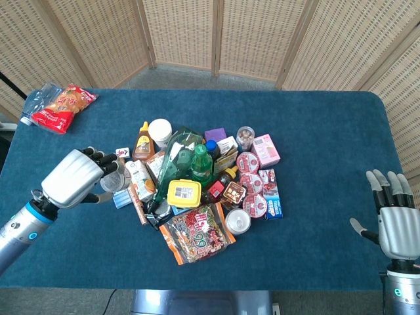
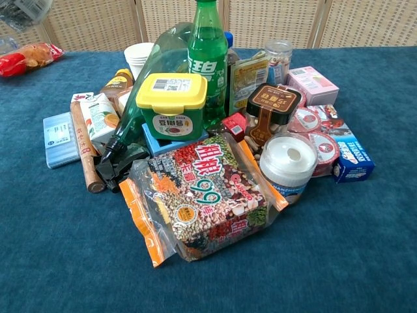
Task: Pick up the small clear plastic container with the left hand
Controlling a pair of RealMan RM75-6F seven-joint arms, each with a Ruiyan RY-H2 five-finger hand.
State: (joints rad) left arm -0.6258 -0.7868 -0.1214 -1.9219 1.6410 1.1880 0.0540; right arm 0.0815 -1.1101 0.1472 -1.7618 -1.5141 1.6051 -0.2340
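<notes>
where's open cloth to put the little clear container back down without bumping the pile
Widest bare cloth lies between the pile's pink box and the right hand, and along the far edge behind the white cup. The left hand holds the clear container over the crowded left fringe by the blue packet; bare table lies nearer the front edge.

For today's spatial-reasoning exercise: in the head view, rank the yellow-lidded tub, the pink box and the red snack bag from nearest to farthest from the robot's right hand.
From the right hand:
1. Pink box, right side of the pile.
2. Yellow-lidded tub, pile centre.
3. Red snack bag, far left corner.
</notes>
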